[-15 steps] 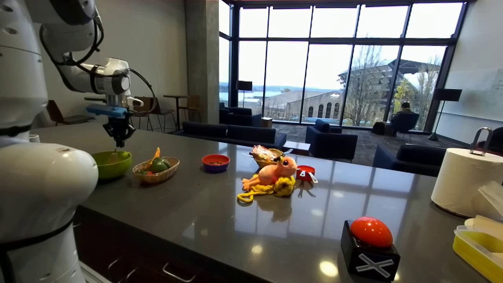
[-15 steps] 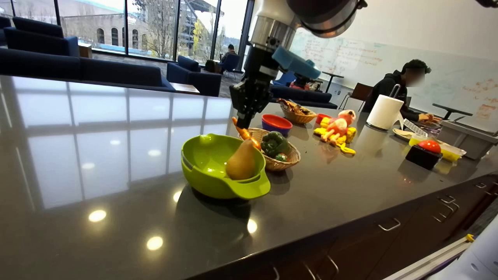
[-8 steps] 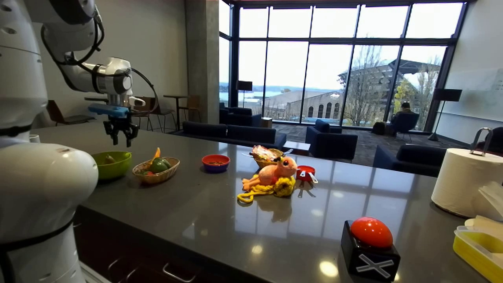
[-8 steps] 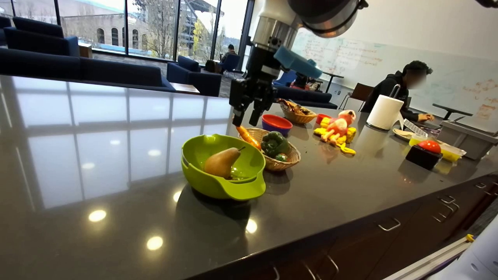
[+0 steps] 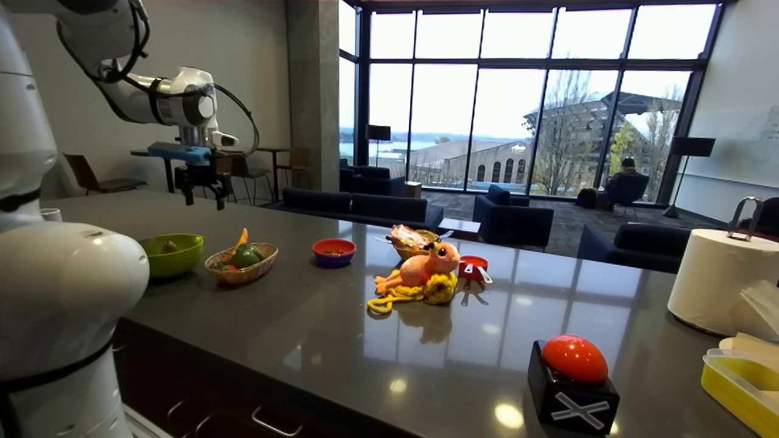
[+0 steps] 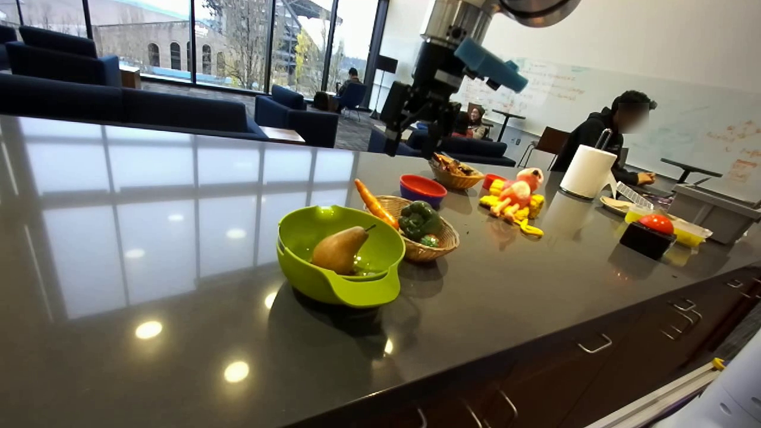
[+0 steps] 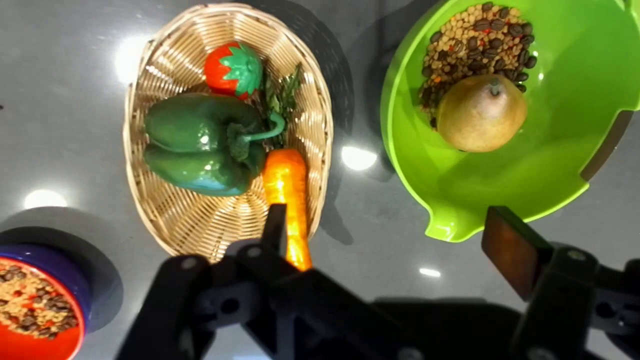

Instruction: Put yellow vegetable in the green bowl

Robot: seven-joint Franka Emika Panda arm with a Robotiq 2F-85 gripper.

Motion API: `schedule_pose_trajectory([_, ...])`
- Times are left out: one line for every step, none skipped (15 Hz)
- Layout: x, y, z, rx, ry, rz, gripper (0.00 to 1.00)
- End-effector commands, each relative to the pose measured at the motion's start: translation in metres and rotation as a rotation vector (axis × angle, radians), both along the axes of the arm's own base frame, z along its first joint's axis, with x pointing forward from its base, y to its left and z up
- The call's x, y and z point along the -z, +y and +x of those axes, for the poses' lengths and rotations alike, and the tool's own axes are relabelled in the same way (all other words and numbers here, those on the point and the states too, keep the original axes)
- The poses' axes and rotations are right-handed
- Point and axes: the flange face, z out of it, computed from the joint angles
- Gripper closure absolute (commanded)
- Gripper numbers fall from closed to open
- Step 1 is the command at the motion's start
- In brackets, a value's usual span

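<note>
The yellow vegetable, a yellow-brown pear [image 7: 481,117], lies inside the green bowl [image 7: 560,162]. In an exterior view the pear [image 6: 339,251] leans on its side, its stem pointing up toward the rim of the green bowl [image 6: 315,288]. Only the top of the pear [image 5: 169,246] shows over the green bowl [image 5: 173,263] in an exterior view. My gripper [image 7: 388,220] is open, with nothing between its fingers. It hangs well above the counter, apart from the bowl; in an exterior view the gripper [image 6: 410,151] is beyond bowl and basket.
Beside the bowl stands a wicker basket [image 7: 131,130] holding a green pepper [image 7: 200,145], a carrot [image 7: 290,190] and a strawberry [image 7: 225,70]. A red and blue bowl [image 6: 423,190] stands behind it. A pink plush toy [image 6: 516,193] lies farther along the counter.
The fingers, nearly together at the pear's stem a second ago, have spread apart. The pear has tipped over inside the bowl. My gripper has risen and moved away from the bowl.
</note>
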Motion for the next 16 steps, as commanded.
schedule_pose_trajectory([-0.017, -0.026, -0.025, 0.05, -0.026, -0.011, 0.0])
schedule_pose_trajectory([-0.022, -0.032, -0.032, 0.063, -0.043, -0.021, 0.0])
schedule_pose_trajectory([-0.026, -0.038, -0.038, 0.071, -0.056, -0.029, 0.0])
schedule_pose_trajectory([-0.029, -0.046, -0.044, 0.083, -0.067, -0.041, 0.0])
schedule_pose_trajectory([-0.032, -0.055, -0.05, 0.097, -0.076, -0.049, 0.0])
schedule_pose_trajectory([-0.035, -0.063, -0.055, 0.111, -0.084, -0.052, 0.0])
schedule_pose_trajectory([-0.038, -0.074, -0.062, 0.127, -0.095, -0.049, 0.0])
schedule_pose_trajectory([-0.041, -0.084, -0.067, 0.147, -0.103, -0.051, 0.0])
schedule_pose_trajectory([-0.045, -0.095, -0.073, 0.164, -0.107, -0.047, 0.0])
schedule_pose_trajectory([-0.047, -0.106, -0.078, 0.176, -0.114, -0.05, 0.0])
schedule_pose_trajectory([-0.052, -0.119, -0.085, 0.193, -0.116, -0.047, 0.0])
schedule_pose_trajectory([-0.054, -0.131, -0.09, 0.206, -0.121, -0.049, 0.0])
schedule_pose_trajectory([-0.057, -0.145, -0.096, 0.22, -0.12, -0.049, 0.0])
schedule_pose_trajectory([-0.06, -0.16, -0.103, 0.229, -0.12, -0.05, 0.0])
schedule_pose_trajectory([-0.062, -0.176, -0.111, 0.242, -0.123, -0.054, 0.0])
schedule_pose_trajectory([-0.058, -0.147, -0.088, 0.229, -0.101, -0.05, 0.0])
